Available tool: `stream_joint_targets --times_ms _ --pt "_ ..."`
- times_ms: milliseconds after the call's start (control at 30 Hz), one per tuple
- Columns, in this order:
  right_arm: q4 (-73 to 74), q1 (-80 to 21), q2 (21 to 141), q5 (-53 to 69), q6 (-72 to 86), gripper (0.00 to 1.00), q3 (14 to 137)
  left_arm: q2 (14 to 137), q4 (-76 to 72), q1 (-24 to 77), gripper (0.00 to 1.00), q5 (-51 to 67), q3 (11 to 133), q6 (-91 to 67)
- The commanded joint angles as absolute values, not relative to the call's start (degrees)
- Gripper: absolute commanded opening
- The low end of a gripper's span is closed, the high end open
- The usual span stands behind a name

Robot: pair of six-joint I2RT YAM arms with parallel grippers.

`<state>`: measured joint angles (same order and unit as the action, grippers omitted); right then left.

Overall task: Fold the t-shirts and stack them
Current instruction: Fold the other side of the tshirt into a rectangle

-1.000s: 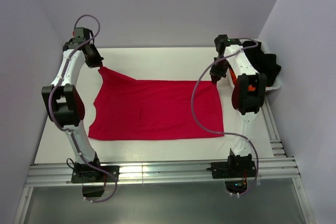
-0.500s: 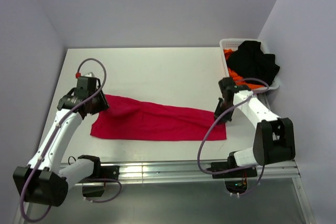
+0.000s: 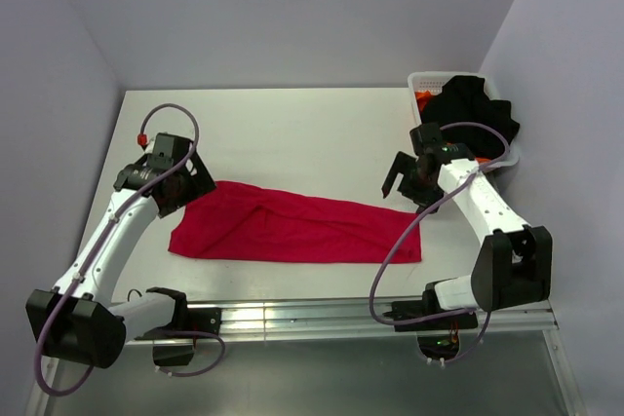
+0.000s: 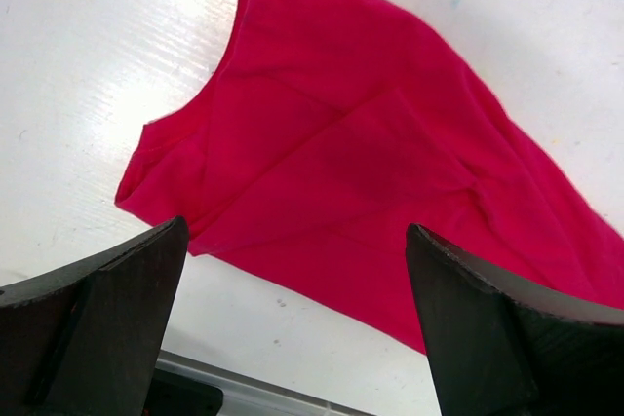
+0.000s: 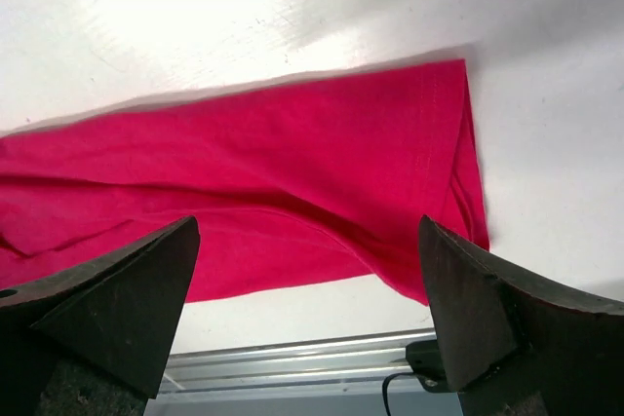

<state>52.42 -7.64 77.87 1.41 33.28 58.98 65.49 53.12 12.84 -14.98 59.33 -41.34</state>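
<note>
Red shirt (image 3: 292,228) lies wrinkled; left gripper (image 3: 187,190) at nine, right gripper (image 3: 398,178) at three o'clock, both wide open. Uneven edges may skew the next fold.

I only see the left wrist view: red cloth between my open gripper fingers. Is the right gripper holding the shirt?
Observer: No. The right gripper is open, holding nothing, by the hem end of the red t-shirt.
Operator: How does it lie?
Observer: As a long folded strip, left to right, on the near half of the table.
Operator: More shirts?
Observer: A black t-shirt and orange cloth sit in the white basket, far right corner.
</note>
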Motion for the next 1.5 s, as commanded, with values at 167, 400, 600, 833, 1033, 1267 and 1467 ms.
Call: stream_joint_targets --times_ms 167,400,600,833,1033,1267,1467 --pt "52.38 -7.74 78.75 3.94 32.52 1.00 58.63 71.71 49.31 13.01 0.89 -10.02 60.73 -44.12" --pt "52.91 -7.91 72.78 4.13 33.66 1.00 50.20 76.63 47.81 13.01 0.81 -8.35 63.36 -44.04" --pt "53.43 -7.91 65.93 7.82 37.61 1.00 41.93 78.40 47.11 13.01 0.80 -8.52 64.86 -43.16" --pt "54.85 -7.82 64.50 6.59 38.15 1.00 40.43 79.72 45.62 13.01 0.79 -8.35 63.72 -42.01" --pt "52.30 -7.82 69.68 5.19 37.36 0.84 42.01 80.95 45.44 13.01 0.78 -8.61 64.07 -40.96" --pt "50.10 -7.82 75.49 3.96 35.77 0.35 43.68 81.39 46.23 13.01 0.78 -10.02 64.95 -39.73" --pt "49.75 -7.82 79.36 3.08 35.07 0.00 46.22 80.51 46.23 12.92 0.78 -10.55 64.42 -39.29"
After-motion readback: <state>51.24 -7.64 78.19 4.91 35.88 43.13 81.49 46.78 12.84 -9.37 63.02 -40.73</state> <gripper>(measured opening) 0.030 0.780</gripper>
